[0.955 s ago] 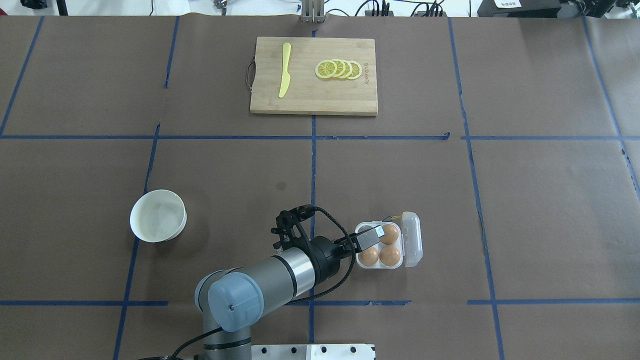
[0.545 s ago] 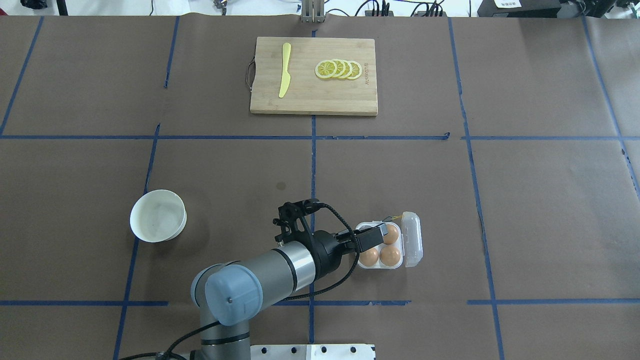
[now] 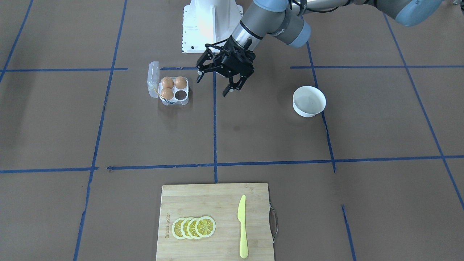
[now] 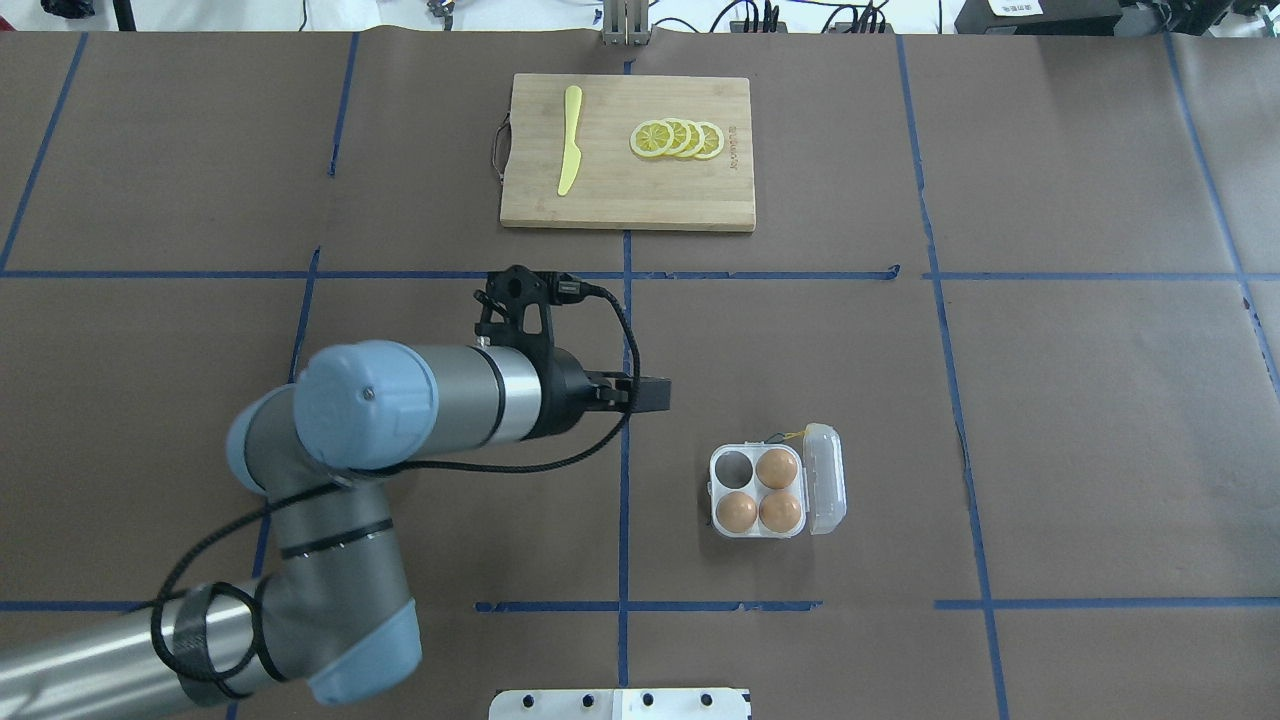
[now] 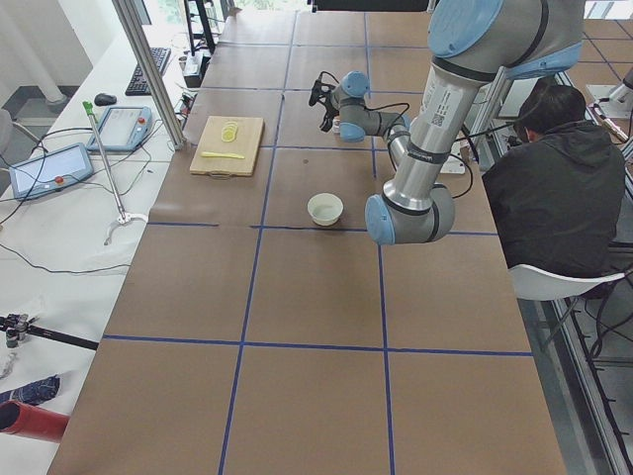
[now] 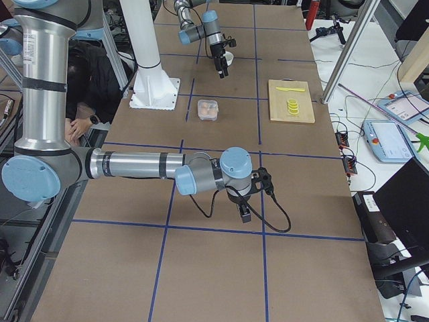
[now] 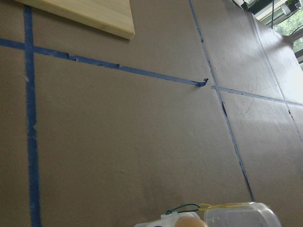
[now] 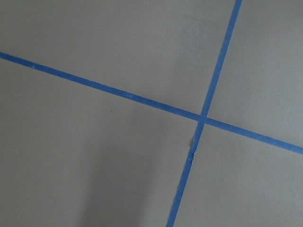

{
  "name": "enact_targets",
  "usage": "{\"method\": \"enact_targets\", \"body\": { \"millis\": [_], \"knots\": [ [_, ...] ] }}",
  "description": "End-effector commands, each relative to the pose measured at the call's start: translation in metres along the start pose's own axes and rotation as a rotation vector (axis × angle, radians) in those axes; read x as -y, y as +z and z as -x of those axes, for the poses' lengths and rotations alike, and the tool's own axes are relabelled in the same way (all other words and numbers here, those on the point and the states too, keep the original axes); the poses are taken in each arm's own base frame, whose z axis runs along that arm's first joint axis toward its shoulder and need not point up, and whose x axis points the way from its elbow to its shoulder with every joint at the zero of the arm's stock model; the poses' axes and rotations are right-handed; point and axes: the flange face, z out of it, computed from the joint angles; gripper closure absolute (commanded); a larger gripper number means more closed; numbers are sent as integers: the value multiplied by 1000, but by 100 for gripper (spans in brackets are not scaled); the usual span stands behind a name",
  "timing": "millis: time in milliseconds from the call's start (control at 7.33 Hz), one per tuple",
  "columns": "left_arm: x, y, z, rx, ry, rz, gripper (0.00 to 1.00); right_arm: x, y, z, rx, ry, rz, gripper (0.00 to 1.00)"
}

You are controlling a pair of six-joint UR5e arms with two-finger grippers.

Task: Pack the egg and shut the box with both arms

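Nearest my robot's base, the clear box (image 4: 758,489) sits on the brown surface (image 4: 1050,400) just to the robot's right of the centre tape line. Its lid (image 4: 826,478) stands open along the edge on the robot's right, long axis running away from the base, with a yellow string (image 4: 793,435) at the far corner. Three tan eggs (image 4: 779,467) fill three of the four cells, each seated on end, long axis upright; the far cell (image 4: 733,466) on the robot's left is the open one. Across the line, at similar depth, a white bowl (image 3: 309,101) stands well apart from the box. Slightly farther out, the left end effector (image 3: 212,87) hangs above the surface near the box without touching it, pointing toward the robot's right and downward, fingers spread, gripping nothing. Off toward the surface's right end, the right end effector (image 6: 245,216) hovers low beside a tape crossing; I see it from the side cameras and cannot tell whether it is released or clenched. Farthest away, a wooden cutting board (image 4: 640,195) carries four overlapping lemon slices (image 4: 678,138) and a yellow knife (image 4: 569,140) laid lengthwise, near to far.
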Motion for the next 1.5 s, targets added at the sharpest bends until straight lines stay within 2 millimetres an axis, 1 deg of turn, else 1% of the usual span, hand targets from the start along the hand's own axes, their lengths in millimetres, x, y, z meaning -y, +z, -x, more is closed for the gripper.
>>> {"method": "enact_targets", "body": {
  "millis": [0, 136, 273, 409, 545, 682, 818, 955, 1091, 1227, 1364],
  "knots": [
    [103, -67, 88, 291, 207, 30, 0, -1, 0, 0, -1, 5, 1, 0],
    [145, -101, 125, 410, 316, 41, 0, -1, 0, 0, -1, 5, 1, 0],
    [171, -129, 165, 465, 329, 63, 0, -2, 2, -2, -2, 8, 4, 0],
    [184, -165, 227, 476, 235, 101, 0, -3, 2, -2, -2, 9, 5, 0],
    [179, -203, 309, 468, 81, 174, 0, -3, 1, -2, -1, 10, 3, 0],
    [175, -233, 376, 504, -43, 193, 0, -3, 2, -2, -1, 12, 4, 0],
    [166, -264, 439, 548, -63, 213, 0, -4, 2, -3, -1, 13, 5, 0],
    [164, -316, 514, 599, -29, 257, 0, -3, 2, -3, -2, 12, 4, 0],
    [134, -315, 575, 612, -143, 374, 0, -4, 2, -3, -2, 13, 5, 0],
    [109, -336, 608, 628, -212, 385, 0, -9, 4, -4, -2, 18, 11, 0],
    [70, -381, 645, 618, -157, 402, 0, -9, 3, -4, -2, 20, 11, 0]
  ]
}}
